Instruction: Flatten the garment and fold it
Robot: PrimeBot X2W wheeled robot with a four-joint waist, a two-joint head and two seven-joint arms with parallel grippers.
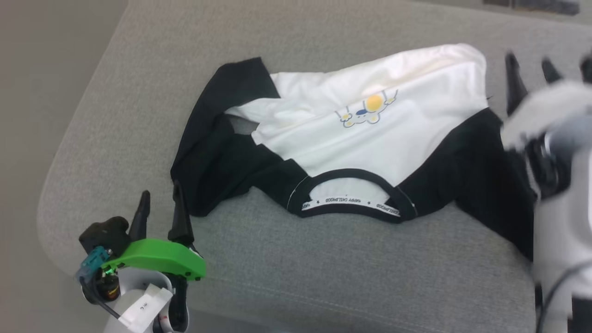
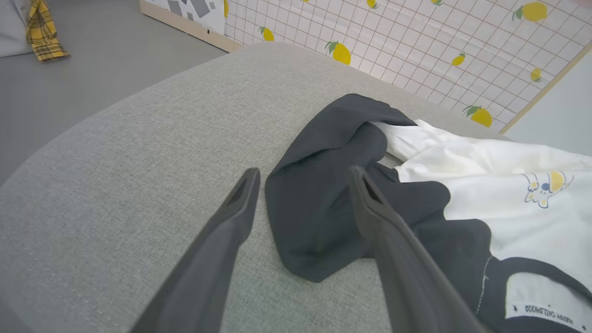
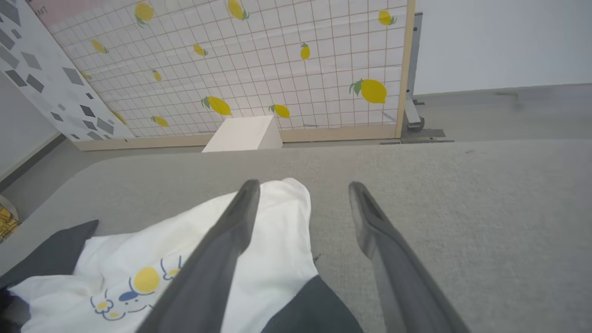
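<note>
Shirt [image 1: 393, 148] crumpled mid cushion [image 1: 323, 277]: soft, light, limp. Left gripper [image 1: 161, 193] and right gripper [image 1: 529, 64] gape wide, empty. Suggest pinching hem corners, far edge.

Right gripper [image 1: 528, 59] blurred; garment [image 1: 393, 148] sleeve end hidden behind it.

Mock living-room set: grey sofa [image 1: 323, 259], lemon-print partition [image 3: 277, 69].
</note>
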